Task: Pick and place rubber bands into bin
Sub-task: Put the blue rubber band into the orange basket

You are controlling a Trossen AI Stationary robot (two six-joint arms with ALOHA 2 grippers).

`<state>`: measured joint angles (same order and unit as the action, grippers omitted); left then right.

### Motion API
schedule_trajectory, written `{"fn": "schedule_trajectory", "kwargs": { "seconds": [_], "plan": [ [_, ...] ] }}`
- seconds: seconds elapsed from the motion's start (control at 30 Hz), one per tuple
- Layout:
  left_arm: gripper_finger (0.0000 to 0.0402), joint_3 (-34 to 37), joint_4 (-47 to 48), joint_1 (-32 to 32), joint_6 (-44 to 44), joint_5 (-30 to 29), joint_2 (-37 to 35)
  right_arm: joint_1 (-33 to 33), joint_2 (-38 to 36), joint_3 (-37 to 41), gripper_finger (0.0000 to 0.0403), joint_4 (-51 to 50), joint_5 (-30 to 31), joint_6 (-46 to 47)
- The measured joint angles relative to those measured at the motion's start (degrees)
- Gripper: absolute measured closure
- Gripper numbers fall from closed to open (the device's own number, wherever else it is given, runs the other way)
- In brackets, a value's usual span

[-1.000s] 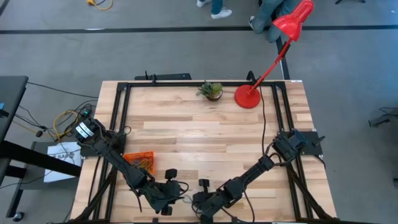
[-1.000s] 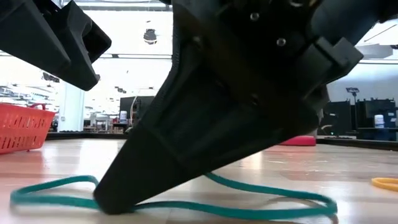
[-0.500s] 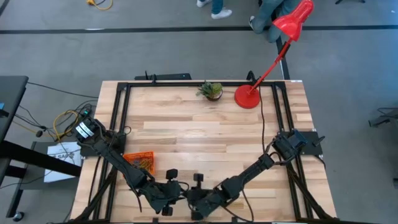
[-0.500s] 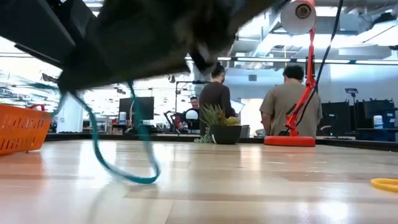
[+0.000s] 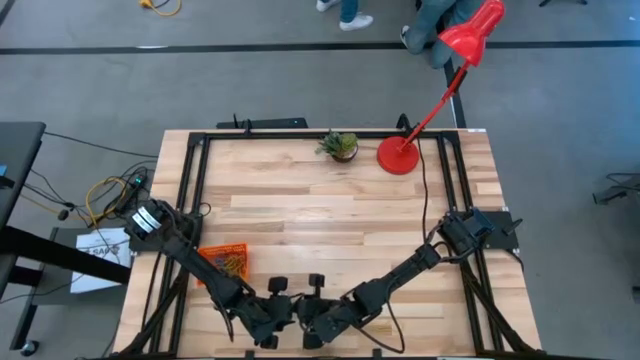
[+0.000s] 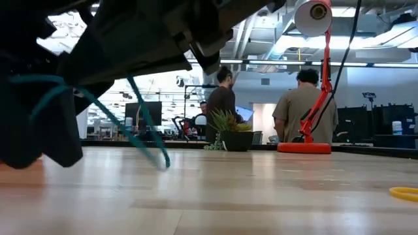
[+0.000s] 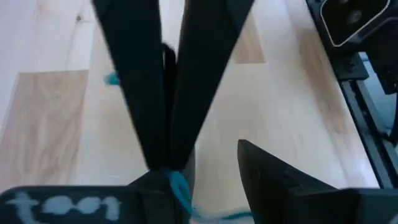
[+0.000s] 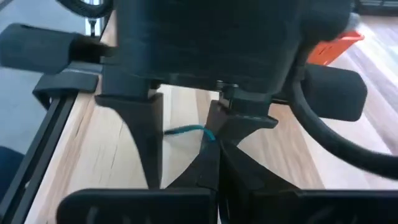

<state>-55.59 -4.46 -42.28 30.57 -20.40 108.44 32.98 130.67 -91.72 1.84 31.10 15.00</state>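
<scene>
A thin green rubber band [image 6: 147,132] hangs off the table near its near edge, with my right gripper [image 8: 211,160] shut on it. My left gripper [image 8: 186,149] meets it tip to tip and stands open, one finger on either side of the right fingertips [image 7: 163,163] and of the band [image 7: 179,186]. I cannot tell whether the left fingers touch the band. The orange bin [image 5: 224,260] sits on the table's left side by my left arm, with several bands in it. My right gripper pinches the green band [image 8: 207,133] between the free ends of its two shut fingers. The fingers slant downward toward the table's left. The band is lifted, and its loop [image 6: 157,155] hangs slack below the fingers.
A yellow band [image 6: 405,192] lies flat on the wood. A small potted plant [image 5: 340,146] and a red lamp base [image 5: 397,156] stand at the far edge. Black frame rails [image 5: 190,190] run along the table's sides. People stand beyond the far edge.
My right gripper has risen from the table and gone left toward my left gripper, taking the green band with it. The band lay flat on the wood and now hangs as a slack loop. My left gripper has come down toward the band.
</scene>
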Motion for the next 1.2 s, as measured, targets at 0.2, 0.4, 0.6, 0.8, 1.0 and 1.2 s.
{"fn": "schedule_trajectory", "kwargs": {
  "seconds": [0.2,0.4,0.6,0.8,1.0,1.2],
  "plan": [
    [0.0335,0.0,0.0,-0.5,0.5,0.2,-0.1,-0.1,0.0,0.0,0.0402,-1.7,-0.8,1.4],
    [0.0384,0.0,0.7,-0.4,0.7,-0.5,-0.1,0.4,-0.1,0.0,0.0401,-1.7,-1.2,1.5],
    [0.0398,0.0,1.1,-0.5,0.6,-0.8,-0.1,0.6,-0.1,0.0,0.0396,-1.7,-7.9,1.6],
    [0.0401,0.0,1.1,-0.5,0.6,-0.3,-0.2,0.8,-0.1,0.0,0.0366,-1.9,-8.2,1.6],
    [0.0401,-5.1,7.8,-1.7,0.2,0.5,-0.2,0.6,-0.2,0.0,0.0335,-3.7,-8.3,2.4],
    [0.0401,-17.7,31.6,-4.3,3.0,-1.3,-0.2,0.6,-0.2,0.0,0.0330,-3.5,-8.3,3.0]
  ]
}}
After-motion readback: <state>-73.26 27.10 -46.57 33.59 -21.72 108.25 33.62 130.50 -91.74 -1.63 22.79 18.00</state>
